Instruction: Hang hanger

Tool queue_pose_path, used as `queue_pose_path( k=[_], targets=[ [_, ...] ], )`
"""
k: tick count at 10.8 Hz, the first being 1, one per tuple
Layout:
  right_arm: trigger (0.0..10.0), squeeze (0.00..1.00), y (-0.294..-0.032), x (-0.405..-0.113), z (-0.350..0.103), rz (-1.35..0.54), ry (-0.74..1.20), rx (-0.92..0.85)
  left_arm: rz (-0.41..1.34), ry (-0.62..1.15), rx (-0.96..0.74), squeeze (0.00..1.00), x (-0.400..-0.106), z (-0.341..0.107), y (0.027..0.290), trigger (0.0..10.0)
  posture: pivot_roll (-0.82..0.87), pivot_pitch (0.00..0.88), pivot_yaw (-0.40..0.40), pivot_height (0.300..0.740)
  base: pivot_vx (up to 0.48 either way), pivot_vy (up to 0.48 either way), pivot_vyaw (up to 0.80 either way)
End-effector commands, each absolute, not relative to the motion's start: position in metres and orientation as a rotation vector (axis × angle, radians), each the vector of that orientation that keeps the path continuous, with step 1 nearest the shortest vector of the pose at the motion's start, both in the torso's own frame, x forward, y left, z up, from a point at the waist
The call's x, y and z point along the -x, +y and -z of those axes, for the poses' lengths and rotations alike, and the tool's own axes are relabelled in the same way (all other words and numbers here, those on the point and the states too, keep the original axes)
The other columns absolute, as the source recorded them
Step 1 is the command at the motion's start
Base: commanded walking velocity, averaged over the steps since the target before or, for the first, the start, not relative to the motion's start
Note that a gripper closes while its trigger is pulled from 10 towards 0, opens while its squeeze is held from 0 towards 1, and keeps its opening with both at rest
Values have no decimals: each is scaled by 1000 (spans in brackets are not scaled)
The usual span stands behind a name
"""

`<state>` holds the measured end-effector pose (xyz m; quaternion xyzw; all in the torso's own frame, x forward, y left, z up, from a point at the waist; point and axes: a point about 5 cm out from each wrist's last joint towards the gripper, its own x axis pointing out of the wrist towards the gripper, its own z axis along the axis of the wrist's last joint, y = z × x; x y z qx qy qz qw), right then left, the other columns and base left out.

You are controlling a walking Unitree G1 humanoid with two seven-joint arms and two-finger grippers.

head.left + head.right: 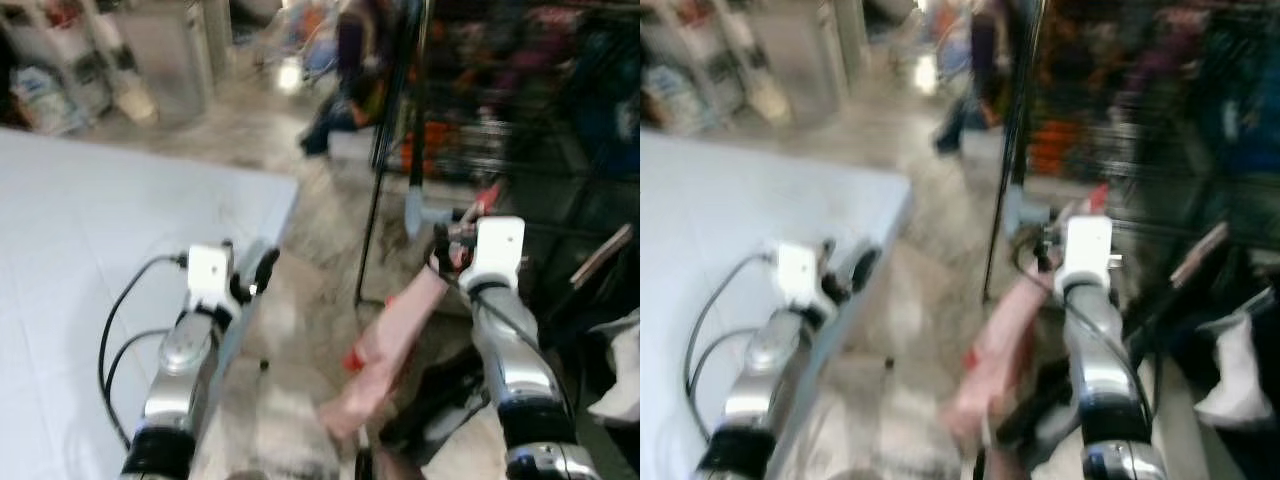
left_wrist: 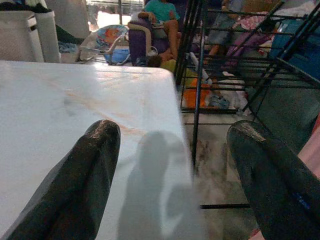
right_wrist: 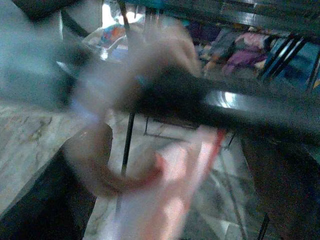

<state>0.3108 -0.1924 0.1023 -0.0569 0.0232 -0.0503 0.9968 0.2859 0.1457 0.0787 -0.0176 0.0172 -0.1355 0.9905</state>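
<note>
- The tabletop (image 2: 75,95) is smooth, glossy white with faint marbling.
- The left claw (image 2: 170,175) has matt black, slightly grainy fingers (image 2: 85,175).
- The rack (image 2: 200,75) is thin black metal.
- The garment (image 1: 390,350) is soft pink cloth.
- The floor (image 1: 300,290) looks like polished stone.

Marbled grey floor (image 1: 300,300) beside a white table (image 1: 90,240); black wire rack (image 2: 240,65) just past the table's corner; bright daylight beyond the table's far edge.
</note>
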Motion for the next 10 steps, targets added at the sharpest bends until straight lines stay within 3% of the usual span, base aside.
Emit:
queue_pose_path(
  k=[1,5,8,10],
  targets=[
    [10000,0,-183,-314,-109,80,19,116,222,42,12,0,-285,-79,161,10000,29,0,20,740,0,0,0],
    [10000,0,-191,-312,-110,176,27,140,233,59,4,0,-283,-77,161,10000,28,0,20,740,0,0,0],
    [10000,0,-169,-304,-92,73,160,-17,277,83,-14,0,-282,-74,156,10000,22,0,24,740,0,0,0],
    [10000,0,-171,-282,-79,42,243,-29,297,91,-22,0,-280,-72,155,10000,16,0,27,740,0,0,0]
  ],
)
